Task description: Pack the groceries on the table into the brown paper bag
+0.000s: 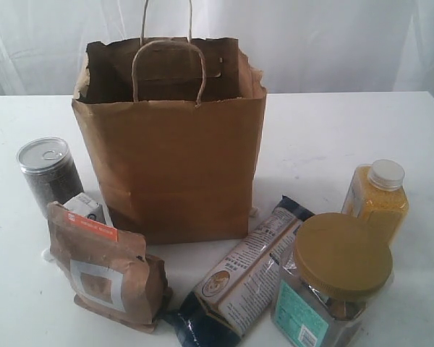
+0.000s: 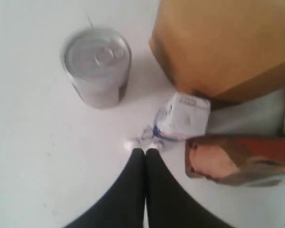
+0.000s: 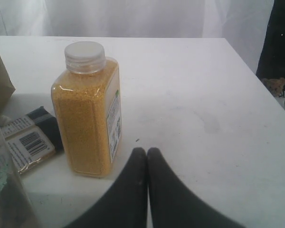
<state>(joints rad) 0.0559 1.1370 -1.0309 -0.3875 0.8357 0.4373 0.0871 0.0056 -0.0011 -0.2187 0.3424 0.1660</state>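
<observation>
Right, closest to me are my own two claws, and both are closed on nothing, the black tips pressed flat together. My left claw (image 2: 145, 152) hangs high over the wide white counter (image 1: 325, 144), just beside the small white-and-blue cardboard carton (image 2: 183, 116). My right claw (image 3: 147, 151) points at the bare counter to the right of the yellow plastic bottle with the white cap (image 3: 88, 114). I judge each claw must open before it can take anything.

The groceries lie in a loose arc in front of the bag, all within my reach and none packed yet. Nearest stand the big clear jar with the gold lid (image 1: 333, 282) and the brown pouch with the orange stripe (image 1: 105, 271). The long dark-blue packet (image 1: 242, 278) lies flat between them. The carton is tucked behind the pouch, close against the bag's wall, so I judge it awkward to pinch. Beyond it the grey pull-tab can (image 1: 49, 173) stands upright and clear of its neighbours.

Farthest back, the tall brown paper bag with cord handles (image 1: 173, 159) stands upright, its ragged mouth open, so items can be lowered in from above
</observation>
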